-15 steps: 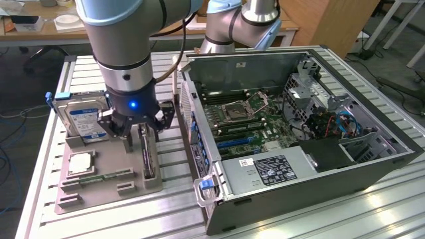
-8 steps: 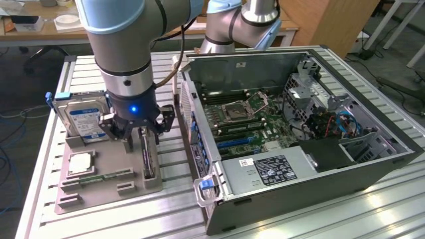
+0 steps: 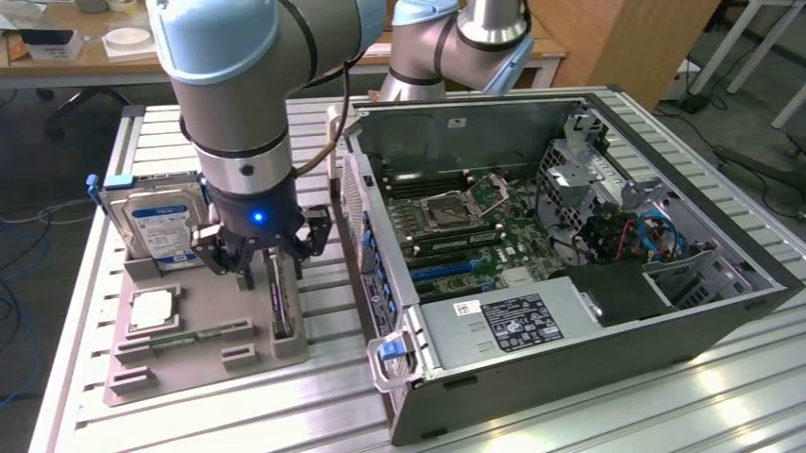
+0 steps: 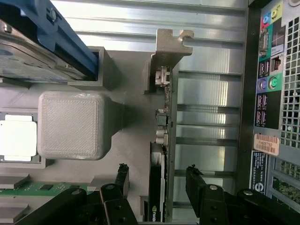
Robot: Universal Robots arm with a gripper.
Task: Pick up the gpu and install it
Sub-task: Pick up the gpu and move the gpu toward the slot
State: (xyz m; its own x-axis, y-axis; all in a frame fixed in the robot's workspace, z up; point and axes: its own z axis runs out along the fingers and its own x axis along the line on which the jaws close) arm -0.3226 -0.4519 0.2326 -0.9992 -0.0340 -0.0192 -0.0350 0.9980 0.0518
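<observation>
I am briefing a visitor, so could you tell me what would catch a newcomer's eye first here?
The black gripper hangs open astride the gpu, a slim dark circuit card with a silver bracket, standing on edge in a grey plastic tray. On the exterior view's right lies an open black computer case, its green motherboard exposed.

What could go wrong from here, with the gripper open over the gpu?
1. The open gripper straddles the gpu, which stands on edge in the gray holder. A skewed close could tilt it or jam it in its slot.
2. The hard drive stands close beside the gripper, so a sideways lift might clip it.
</observation>
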